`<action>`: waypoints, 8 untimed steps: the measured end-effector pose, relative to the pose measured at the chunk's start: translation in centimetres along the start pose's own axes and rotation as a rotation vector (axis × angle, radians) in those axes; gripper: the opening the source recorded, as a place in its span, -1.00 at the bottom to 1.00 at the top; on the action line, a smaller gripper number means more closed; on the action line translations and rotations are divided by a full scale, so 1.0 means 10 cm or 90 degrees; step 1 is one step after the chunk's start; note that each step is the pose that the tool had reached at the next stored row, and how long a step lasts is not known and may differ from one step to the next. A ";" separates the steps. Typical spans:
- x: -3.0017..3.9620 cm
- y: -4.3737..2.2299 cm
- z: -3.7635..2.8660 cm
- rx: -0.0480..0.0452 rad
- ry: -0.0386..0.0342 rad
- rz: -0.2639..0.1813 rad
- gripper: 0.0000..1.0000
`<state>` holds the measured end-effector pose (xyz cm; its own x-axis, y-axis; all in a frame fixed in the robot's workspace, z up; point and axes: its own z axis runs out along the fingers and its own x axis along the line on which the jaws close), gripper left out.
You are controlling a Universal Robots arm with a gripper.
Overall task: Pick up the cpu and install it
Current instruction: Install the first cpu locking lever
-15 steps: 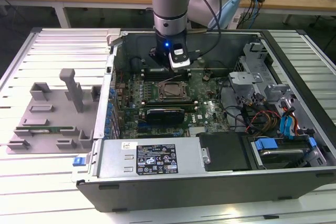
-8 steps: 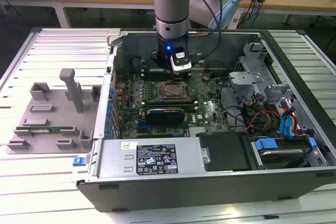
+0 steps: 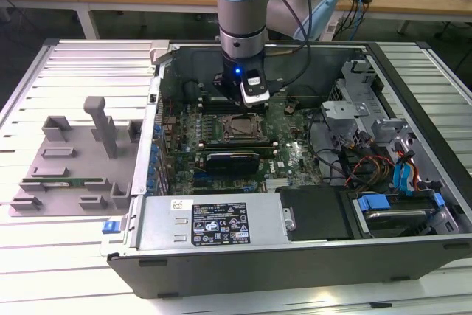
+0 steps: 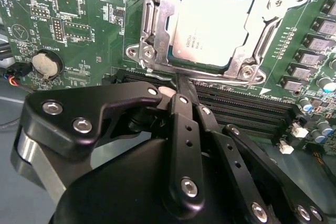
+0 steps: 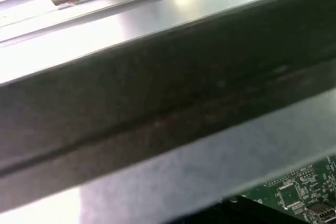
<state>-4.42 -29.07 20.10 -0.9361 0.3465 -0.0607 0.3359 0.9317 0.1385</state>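
Observation:
The cpu [image 4: 210,24], a flat square chip with a silvery top, lies in the socket on the green motherboard [image 4: 79,30], with the metal frame [image 4: 157,24] around its edges. My gripper [image 4: 178,85] hangs just beside the socket, over the black memory slots [image 4: 236,108]. Its black fingers [image 4: 184,124] stand together and shut, with nothing between them. In the exterior view my gripper [image 3: 234,97] is low inside the open computer case, at the far side of the socket [image 3: 237,129].
The open computer case [image 3: 221,256] lies on the slatted table. A grey tray [image 3: 44,182] with a green memory stick [image 3: 66,180] sits at the exterior view's left. Cables and drive bays [image 3: 383,175] crowd the case's right side. A round battery [image 4: 46,64] sits on the board.

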 end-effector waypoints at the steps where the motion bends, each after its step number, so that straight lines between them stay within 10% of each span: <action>1: -0.001 0.001 -0.002 -0.0001 0.0000 0.000 -0.79; 8: 0.010 0.045 -0.046 -0.0001 0.0000 0.000 -0.79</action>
<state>-4.41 -28.67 20.61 -0.9361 0.3465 -0.0608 0.3358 0.9317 0.1386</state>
